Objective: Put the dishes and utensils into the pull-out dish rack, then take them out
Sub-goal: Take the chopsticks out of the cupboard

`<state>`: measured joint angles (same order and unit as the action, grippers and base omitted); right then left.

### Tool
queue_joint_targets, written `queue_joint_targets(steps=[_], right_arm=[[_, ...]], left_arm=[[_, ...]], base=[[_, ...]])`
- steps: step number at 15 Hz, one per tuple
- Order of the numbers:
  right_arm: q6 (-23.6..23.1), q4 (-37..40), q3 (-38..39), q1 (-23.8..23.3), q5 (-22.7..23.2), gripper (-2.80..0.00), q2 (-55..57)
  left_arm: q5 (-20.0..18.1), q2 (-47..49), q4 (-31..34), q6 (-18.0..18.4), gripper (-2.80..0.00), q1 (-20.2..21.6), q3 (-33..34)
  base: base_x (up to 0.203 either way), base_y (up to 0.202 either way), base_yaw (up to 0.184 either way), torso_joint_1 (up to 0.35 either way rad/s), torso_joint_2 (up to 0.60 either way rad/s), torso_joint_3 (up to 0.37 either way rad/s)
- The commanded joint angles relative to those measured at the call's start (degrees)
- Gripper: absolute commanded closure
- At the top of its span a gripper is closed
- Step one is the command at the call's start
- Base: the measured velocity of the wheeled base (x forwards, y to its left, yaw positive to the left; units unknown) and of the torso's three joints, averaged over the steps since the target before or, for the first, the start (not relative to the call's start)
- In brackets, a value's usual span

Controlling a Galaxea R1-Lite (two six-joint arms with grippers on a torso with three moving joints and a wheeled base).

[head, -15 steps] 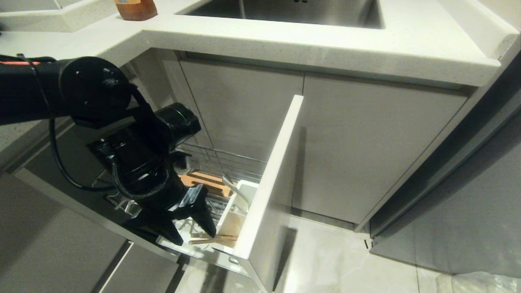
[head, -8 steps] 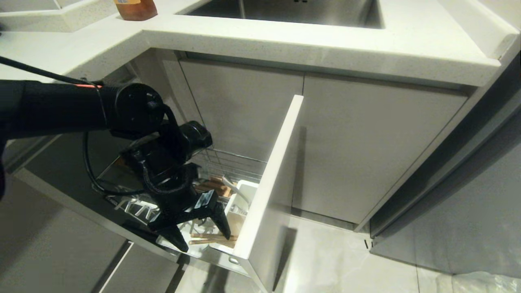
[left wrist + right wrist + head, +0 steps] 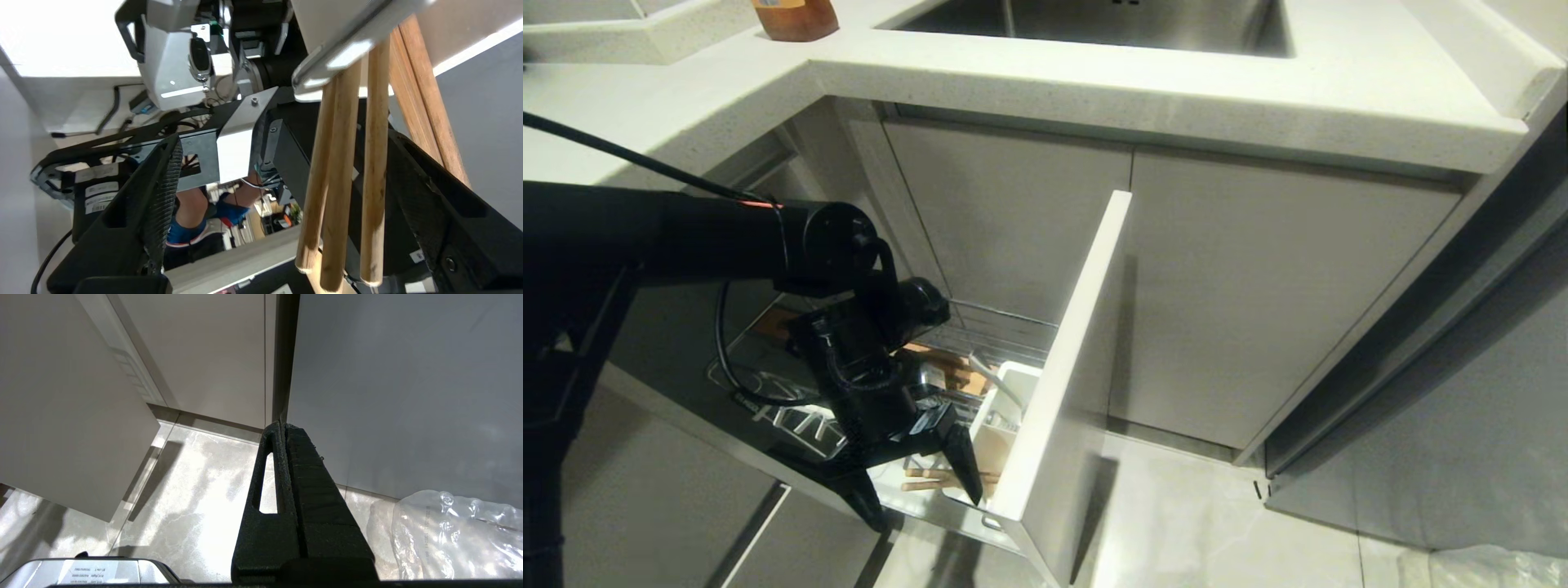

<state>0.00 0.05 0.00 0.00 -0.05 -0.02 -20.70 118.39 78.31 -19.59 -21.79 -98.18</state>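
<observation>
A: What has changed over the last second?

B: The left gripper (image 3: 923, 486) has sunk lower and nearer in the pull-out dish rack (image 3: 1062, 359), and its fingers have spread. A second ago they were closer together around the chopsticks (image 3: 939, 479); now they stand wide apart, one on each side of the sticks, gripping nothing.

A: Where do the chopsticks lie?

B: At the near end of the rack, just left of its tall white front panel, lying roughly level with their ends toward the panel. In the left wrist view the wooden sticks (image 3: 347, 183) pass between the two black fingers (image 3: 159, 204) with a clear gap on the left side only, and their upper ends run under a chrome rail (image 3: 347, 49).

A: What else sits in the rack?

B: A white utensil cup (image 3: 1005, 408) stands against the front panel, farther back than the chopsticks, with a slim pale handle poking out of it. Farther still is a slotted light-wood strip (image 3: 947, 367). I cannot see a plate or bowl.

A: And the right arm?

B: The right gripper (image 3: 286, 457) hangs parked over the pale floor, right of the drawer, with its fingers pressed together on nothing. A crumpled clear plastic bag (image 3: 457, 535) lies on the floor close by.
</observation>
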Motion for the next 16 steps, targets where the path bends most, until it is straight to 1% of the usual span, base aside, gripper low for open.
queue_joint_targets(steps=[1,2,3,6,16], right_arm=[[0.00,-0.05,0.00,0.00,0.03,0.00,0.02],[0.00,0.00,0.00,0.00,0.01,0.00,0.02],[0.00,0.04,0.00,0.00,0.05,0.00,0.02],[0.00,0.04,0.00,0.00,-0.04,0.00,0.02],[0.00,-0.03,0.00,0.00,-0.04,0.00,0.02]], left_arm=[[-1.62,1.00,0.52,-0.04,-2.80,0.16,-0.14],[-3.56,1.15,0.87,-0.01,-2.80,0.10,-0.30],[-4.68,1.39,1.15,0.00,-2.80,0.08,-0.34],[-5.69,1.77,1.32,0.08,-2.80,-0.01,-0.41],[-5.58,3.22,1.58,0.08,-2.80,0.08,-0.34]], base=[[0.000,0.000,0.000,0.000,0.00,0.000],[0.000,0.000,0.000,0.000,0.00,0.000],[0.000,0.000,0.000,0.000,0.00,0.000],[0.000,0.000,0.000,0.000,0.00,0.000],[0.000,0.000,0.000,0.000,0.00,0.000]])
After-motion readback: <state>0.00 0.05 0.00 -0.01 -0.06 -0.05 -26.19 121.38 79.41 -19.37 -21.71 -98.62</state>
